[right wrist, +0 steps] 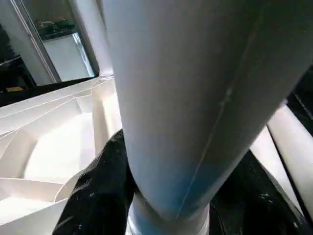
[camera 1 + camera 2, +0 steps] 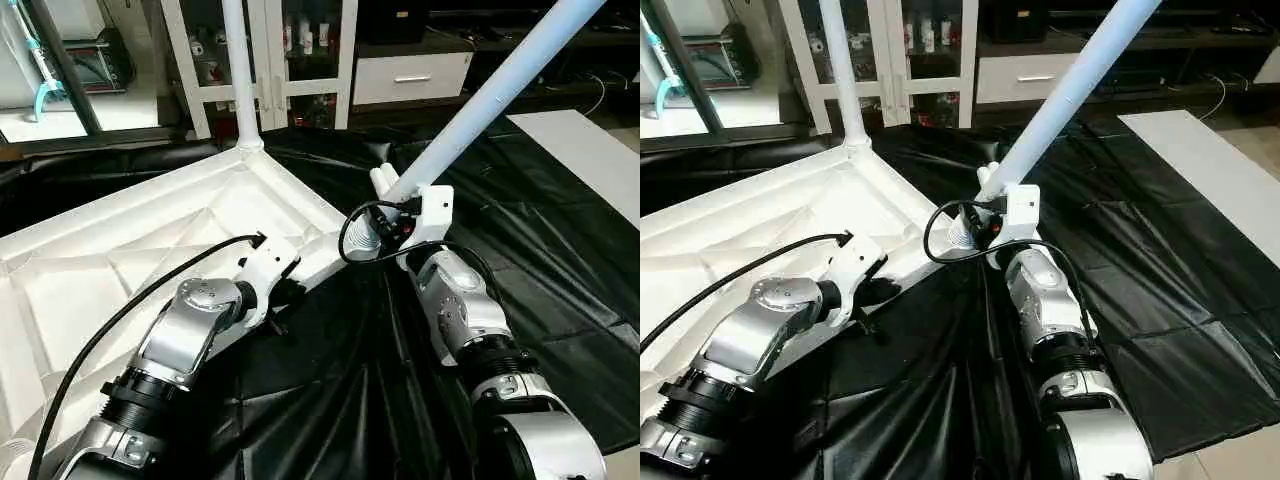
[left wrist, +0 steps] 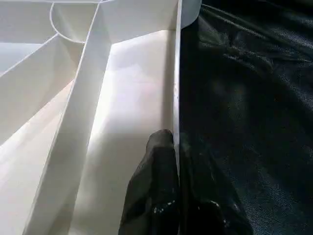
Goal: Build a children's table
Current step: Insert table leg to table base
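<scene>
The white tabletop (image 2: 150, 230) lies upside down on a black sheet, ribbed underside up. One white leg (image 2: 238, 80) stands upright in its far corner socket. A second white leg (image 2: 490, 100) leans up to the right from the tabletop's right corner. My right gripper (image 1: 171, 196) is shut on this leg near its lower end, one black finger (image 1: 98, 196) on each side. My left gripper (image 3: 177, 186) is shut on the tabletop's rim (image 3: 177, 73), one finger inside and one outside. Another white tube (image 1: 288, 142) lies close beside the held leg.
The black sheet (image 2: 560, 260) covers the floor around the tabletop. A white cabinet with glass doors (image 2: 290, 60) and a white drawer unit (image 2: 410, 75) stand at the back. A pale floor panel (image 2: 590, 160) lies at the right.
</scene>
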Controlling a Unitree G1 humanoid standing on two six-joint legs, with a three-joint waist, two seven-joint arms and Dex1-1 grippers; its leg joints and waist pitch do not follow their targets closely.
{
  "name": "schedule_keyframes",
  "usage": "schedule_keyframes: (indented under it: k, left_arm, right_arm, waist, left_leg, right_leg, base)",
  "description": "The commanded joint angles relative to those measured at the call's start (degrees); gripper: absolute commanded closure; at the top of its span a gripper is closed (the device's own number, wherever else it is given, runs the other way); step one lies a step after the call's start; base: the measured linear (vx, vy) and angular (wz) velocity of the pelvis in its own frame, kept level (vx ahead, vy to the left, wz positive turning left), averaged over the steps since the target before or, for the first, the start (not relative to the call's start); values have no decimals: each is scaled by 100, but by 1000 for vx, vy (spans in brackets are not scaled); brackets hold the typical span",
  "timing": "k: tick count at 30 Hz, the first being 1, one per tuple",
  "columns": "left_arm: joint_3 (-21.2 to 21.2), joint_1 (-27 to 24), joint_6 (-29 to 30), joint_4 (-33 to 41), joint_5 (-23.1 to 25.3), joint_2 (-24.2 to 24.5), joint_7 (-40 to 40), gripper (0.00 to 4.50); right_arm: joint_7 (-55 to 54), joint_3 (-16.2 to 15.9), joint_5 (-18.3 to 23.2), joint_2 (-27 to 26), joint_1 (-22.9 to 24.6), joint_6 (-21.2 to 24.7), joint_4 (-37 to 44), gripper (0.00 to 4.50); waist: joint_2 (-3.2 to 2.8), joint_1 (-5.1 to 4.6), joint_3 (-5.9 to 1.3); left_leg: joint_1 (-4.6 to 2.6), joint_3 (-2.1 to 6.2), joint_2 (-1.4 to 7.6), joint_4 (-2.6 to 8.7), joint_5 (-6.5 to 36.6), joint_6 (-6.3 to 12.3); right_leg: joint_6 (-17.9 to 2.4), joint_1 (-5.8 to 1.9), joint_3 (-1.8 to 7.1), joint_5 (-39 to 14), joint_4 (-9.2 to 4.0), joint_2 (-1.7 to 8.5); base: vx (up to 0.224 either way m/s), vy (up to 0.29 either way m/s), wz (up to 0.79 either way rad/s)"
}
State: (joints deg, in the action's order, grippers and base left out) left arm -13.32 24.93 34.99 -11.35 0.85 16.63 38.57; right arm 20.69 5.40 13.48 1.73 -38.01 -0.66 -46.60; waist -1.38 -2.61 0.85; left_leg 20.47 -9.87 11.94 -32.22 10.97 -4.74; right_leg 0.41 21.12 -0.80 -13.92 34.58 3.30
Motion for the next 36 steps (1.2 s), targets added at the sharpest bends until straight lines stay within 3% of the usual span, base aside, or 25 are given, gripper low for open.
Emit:
schedule_keyframes:
  k: [1, 28, 29, 30, 31, 32, 33, 35, 36]
  left_arm:
    - [189, 148, -322, 264, -39, -43, -123, 450]
    - [189, 148, -322, 264, -39, -43, -123, 450]
    - [455, 255, -874, 90, -208, 152, 21, 405]
    - [607, 327, -1172, -24, -303, 250, 93, 394]
    - [664, 354, -1285, -66, -338, 287, 120, 394]
    - [900, 473, -1658, -230, -463, 364, 134, 394]
    - [940, 497, -1722, -256, -477, 365, 112, 375]
    - [965, 524, -1707, -269, -504, 351, 117, 362]
    - [965, 524, -1707, -269, -504, 351, 117, 362]
  right_arm:
    - [224, -238, -89, -158, 308, 559, -446, 266]
    - [224, -238, -89, -158, 308, 559, -446, 266]
    - [645, -116, 113, 252, 361, 577, 295, 266]
    - [848, -44, 216, 467, 383, 581, 671, 266]
    - [924, -17, 255, 548, 391, 582, 813, 266]
    - [1104, 77, 358, 787, 404, 577, 1209, 266]
    - [1121, 89, 367, 812, 396, 570, 1239, 266]
    - [1119, 92, 364, 813, 373, 562, 1218, 266]
    - [1119, 92, 364, 813, 373, 562, 1218, 266]
  waist:
    - [20, 56, -225]
    - [23, 73, -241]
    - [27, 98, -241]
    - [41, 111, -240]
    - [44, 163, -246]
    - [18, 226, -311]
    - [14, 275, -324]
    - [20, 330, -331]
    - [23, 357, -315]
  left_leg:
    - [-6, -24, 68, 255, 422, 415]
    - [1, -22, 60, 223, 340, 466]
    - [5, -10, 52, 224, 334, 478]
    - [12, -15, 38, 211, 327, 521]
    - [16, -9, 19, 192, 277, 554]
    - [6, -6, 45, 151, -30, 618]
    - [8, -12, 55, 107, -406, 707]
    - [30, -19, 54, 58, -695, 766]
    - [48, -23, 50, 48, -637, 741]
  right_leg:
    - [-1585, -238, 130, 970, -302, 280]
    - [-1606, -243, 130, 1100, -269, 274]
    - [-1589, -257, 121, 1111, -271, 269]
    - [-1562, -272, 130, 1153, -280, 255]
    - [-1494, -297, 141, 1244, -281, 242]
    - [-1511, -298, 148, 1819, -195, 244]
    - [-1548, -255, 132, 2429, -118, 219]
    - [-1618, -226, 113, 2879, -56, 216]
    - [-1652, -207, 114, 2814, -46, 232]
  base:
    - [0, 0, 0]
    - [0, 0, 0]
    - [0, 0, 0]
    - [0, 0, 0]
    - [0, 0, 0]
    - [0, 0, 0]
    - [0, 0, 0]
    - [0, 0, 0]
    - [0, 0, 0]
